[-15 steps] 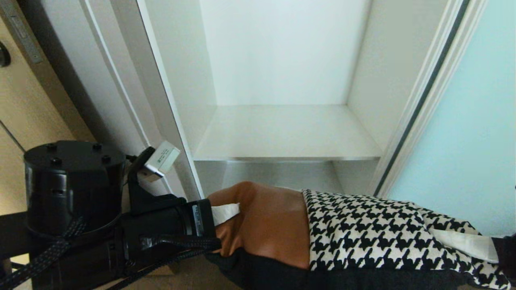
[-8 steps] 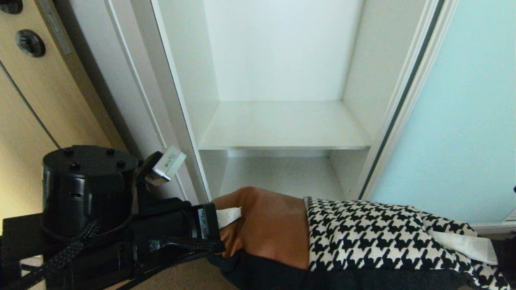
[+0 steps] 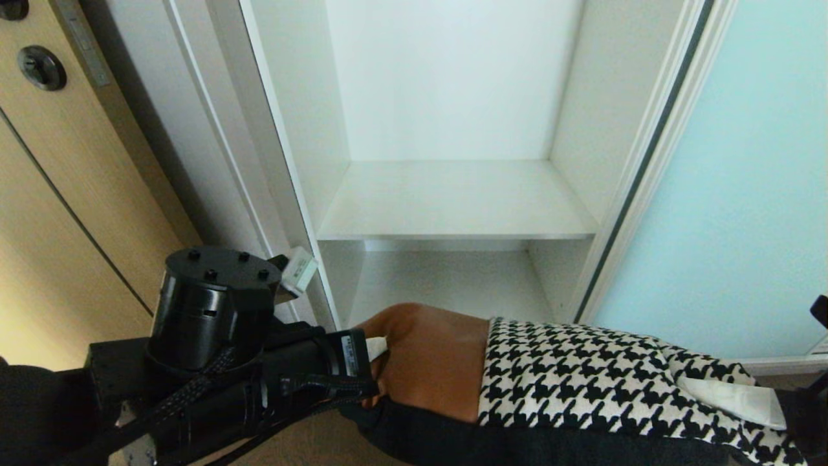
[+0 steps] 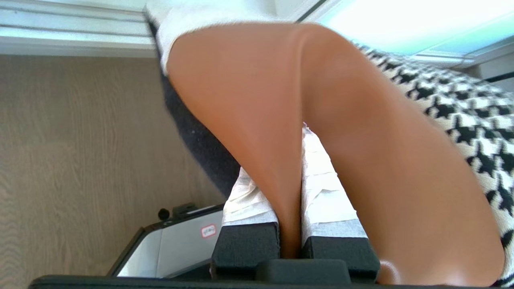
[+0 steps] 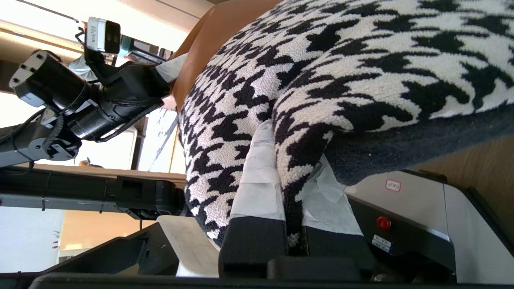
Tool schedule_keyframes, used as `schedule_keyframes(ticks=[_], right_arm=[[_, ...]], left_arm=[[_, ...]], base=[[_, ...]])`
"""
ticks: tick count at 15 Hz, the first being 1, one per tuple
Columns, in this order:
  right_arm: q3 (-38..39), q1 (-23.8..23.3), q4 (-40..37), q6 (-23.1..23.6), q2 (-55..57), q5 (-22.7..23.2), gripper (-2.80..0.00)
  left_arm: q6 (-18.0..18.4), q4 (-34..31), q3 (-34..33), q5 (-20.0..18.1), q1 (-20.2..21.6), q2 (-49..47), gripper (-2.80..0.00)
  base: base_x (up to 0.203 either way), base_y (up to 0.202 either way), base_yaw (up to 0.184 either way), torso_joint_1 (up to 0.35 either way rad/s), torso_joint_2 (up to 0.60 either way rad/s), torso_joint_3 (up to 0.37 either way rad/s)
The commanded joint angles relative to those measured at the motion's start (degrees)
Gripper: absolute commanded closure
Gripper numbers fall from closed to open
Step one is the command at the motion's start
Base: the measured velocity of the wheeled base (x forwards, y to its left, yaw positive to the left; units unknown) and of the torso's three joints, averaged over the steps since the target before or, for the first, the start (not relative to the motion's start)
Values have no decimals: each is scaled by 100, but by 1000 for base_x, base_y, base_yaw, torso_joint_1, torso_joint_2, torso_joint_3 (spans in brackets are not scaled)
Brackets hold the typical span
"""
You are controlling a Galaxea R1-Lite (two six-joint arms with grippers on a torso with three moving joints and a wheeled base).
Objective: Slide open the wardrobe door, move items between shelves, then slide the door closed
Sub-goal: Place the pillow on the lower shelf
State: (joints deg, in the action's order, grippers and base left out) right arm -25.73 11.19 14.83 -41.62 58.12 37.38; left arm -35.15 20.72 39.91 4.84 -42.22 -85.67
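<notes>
Both grippers hold the cushion point(image 3: 582, 382) level in front of the open wardrobe, just below the lower shelf point(image 3: 453, 285). My left gripper point(image 3: 378, 346) is shut on the rust-brown end, and its taped fingers pinch a fold of brown fabric point(image 4: 287, 168). My right gripper point(image 3: 731, 395) is shut on the black-and-white houndstooth end, clamping its dark edge point(image 5: 291, 152). An upper white shelf point(image 3: 453, 200) lies bare above. The sliding wardrobe door point(image 3: 744, 194), pale aqua glass, stands slid to the right of the compartment.
The white wardrobe side panel point(image 3: 284, 162) rises just left of the opening, close to my left arm. A wooden door with a round dark fitting point(image 3: 42, 66) is at the far left. My base point(image 5: 441, 224) sits on the wood floor under the cushion.
The whole view has shifted, showing more of the wooden door and the lower shelf. My left arm's black joint has swung right, nearer the wardrobe. Both grippers still grip the cushion.
</notes>
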Motion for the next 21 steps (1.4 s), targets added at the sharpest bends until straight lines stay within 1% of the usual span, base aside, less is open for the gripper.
schedule_keyframes(ticks=[1, 11, 14, 21], right_arm=[[7, 15, 24, -22, 98, 24, 0], [7, -12, 55, -22, 121, 15, 0], [7, -12, 55, -13, 173, 15, 0], [16, -12, 55, -13, 183, 15, 0]], left_arm=[[-18, 24, -61, -34, -6, 226, 0], [-27, 46, -296, -45, -3, 226, 0], [-44, 46, -177, -45, 20, 236, 0], [-44, 46, -177, -62, 91, 189, 0]], base=[[0, 0, 0, 0, 0, 0], [0, 0, 0, 0, 0, -7], [0, 0, 0, 1, 0, -153], [0, 0, 0, 2, 2, -194]])
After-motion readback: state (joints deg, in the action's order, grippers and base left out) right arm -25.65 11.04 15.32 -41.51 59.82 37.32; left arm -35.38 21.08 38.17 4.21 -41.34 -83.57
